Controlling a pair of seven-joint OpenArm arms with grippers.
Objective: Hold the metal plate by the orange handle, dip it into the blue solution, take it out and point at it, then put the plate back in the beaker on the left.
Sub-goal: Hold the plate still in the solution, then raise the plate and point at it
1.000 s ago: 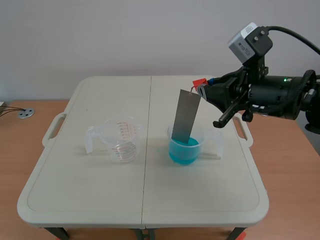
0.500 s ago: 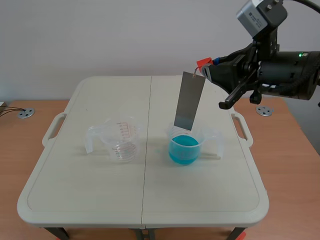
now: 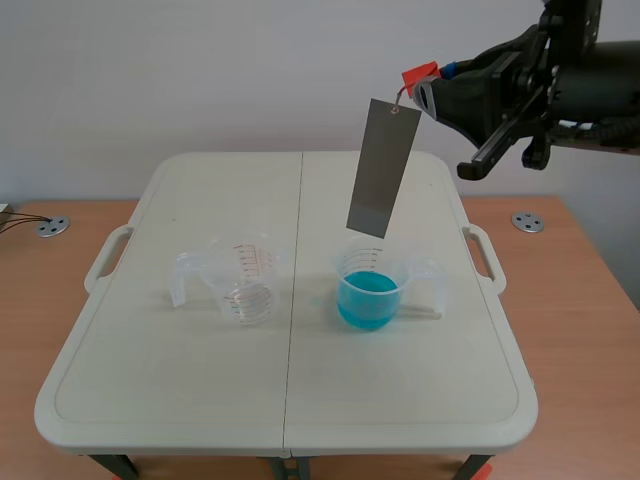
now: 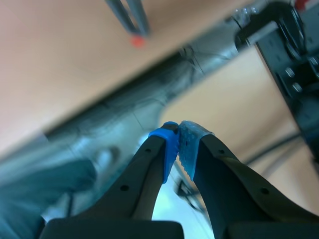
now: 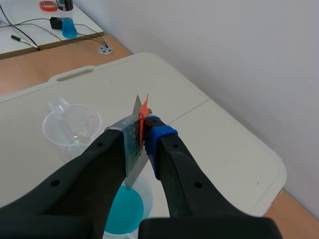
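Right gripper (image 3: 428, 88) is clamped on the orange handle (image 3: 418, 74), so the plate (image 3: 381, 168) hangs free above the cup of blue liquid (image 3: 369, 298), likely so drips fall back in. Left gripper (image 4: 178, 133) is closed on nothing and probably points next. Clear beaker (image 3: 243, 282) sits left on the counter (image 3: 180, 400).

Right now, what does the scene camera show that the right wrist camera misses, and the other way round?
Only the scene view: the metal plate at full length, hanging tilted, its lower edge above the beaker of blue solution. Only the right wrist view: the right hand up close, fingers pinching the orange handle, plus a distant bottle of blue liquid and red tape roll. Both: plate, handle, blue beaker, the empty beaker and the white table.
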